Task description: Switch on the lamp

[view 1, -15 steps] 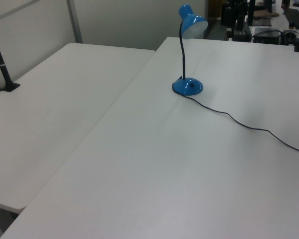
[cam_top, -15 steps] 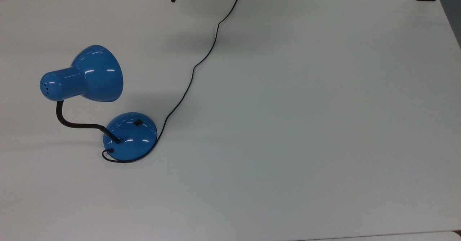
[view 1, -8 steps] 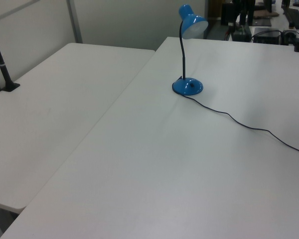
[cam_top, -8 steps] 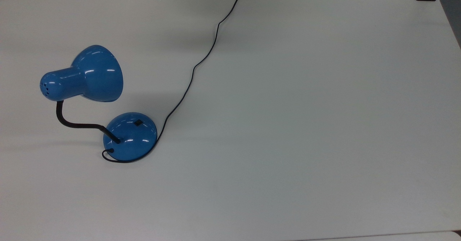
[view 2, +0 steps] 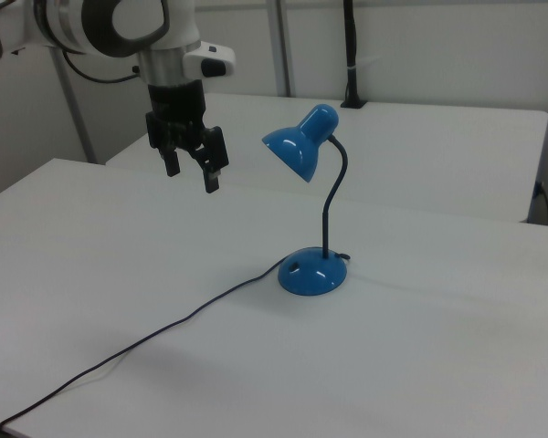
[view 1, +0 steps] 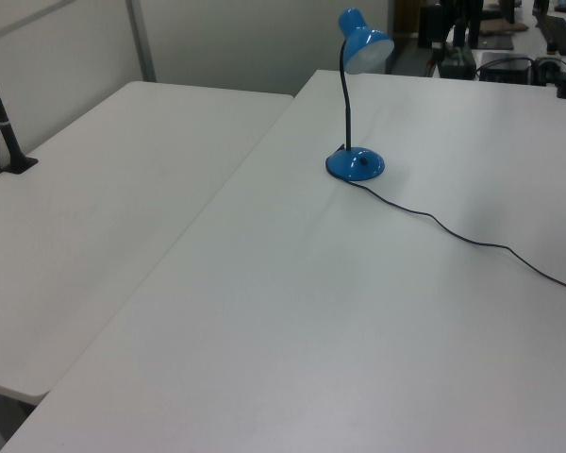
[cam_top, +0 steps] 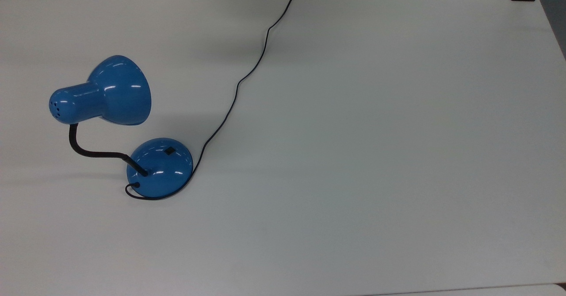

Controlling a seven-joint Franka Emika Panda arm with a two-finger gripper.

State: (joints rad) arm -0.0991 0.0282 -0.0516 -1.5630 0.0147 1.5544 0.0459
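Fingers (view 2: 173, 170) spread, well off lamp (view 2: 312, 270)

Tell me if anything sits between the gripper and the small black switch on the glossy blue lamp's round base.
Nothing visible does. The open gripper hangs in the air apart from the lamp; only bare white table lies between it and the switch.

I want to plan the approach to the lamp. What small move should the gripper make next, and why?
Probably carry the gripper across and down toward the black switch on the lamp base. In the right view the gripper hangs open, high above the table and well to the right view's left of the lamp, touching nothing. The shade shows no glow, so the lamp looks off.
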